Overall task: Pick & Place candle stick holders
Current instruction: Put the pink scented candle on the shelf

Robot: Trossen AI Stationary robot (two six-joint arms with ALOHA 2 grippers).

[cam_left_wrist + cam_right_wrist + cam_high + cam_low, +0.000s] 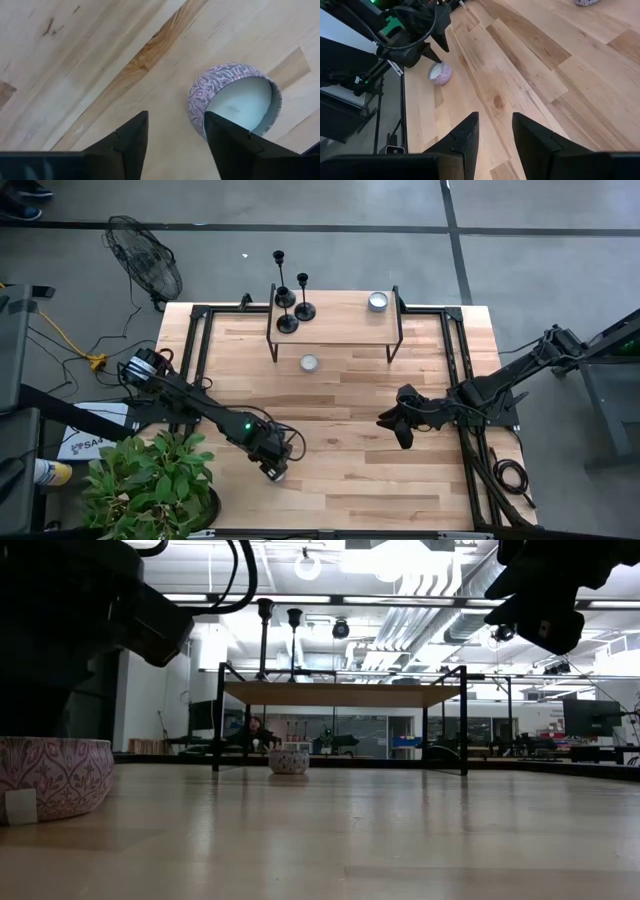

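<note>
The three candle stick holders (288, 300) stand upright and close together at the left end of a low shelf (340, 328) at the far side of the wooden table (340, 470). One of them looks to stand at or just past the shelf's far edge; which, cannot be settled from above. In the low view their stems and top cups (265, 610) rise above the shelf board. Neither arm touches them.

A small candle cup (377, 301) sits on the shelf's right end. A second patterned cup (309, 363) stands on the table below the shelf's front edge.

The left gripper (274, 465) is low over the near-left part of the table, above a third patterned cup (234, 102) holding white wax. Its fingers (127, 145) are parted with nothing between them; the cup lies just beside one finger, and contact cannot be confirmed.

The right gripper (392, 425) hangs above the table right of centre, well apart from shelf and cups. Its fingers (465, 137) stand at a narrow gap and hold nothing.

A potted plant (150, 485) is at the table's near-left corner and a floor fan (145, 255) stands beyond the far-left corner.
</note>
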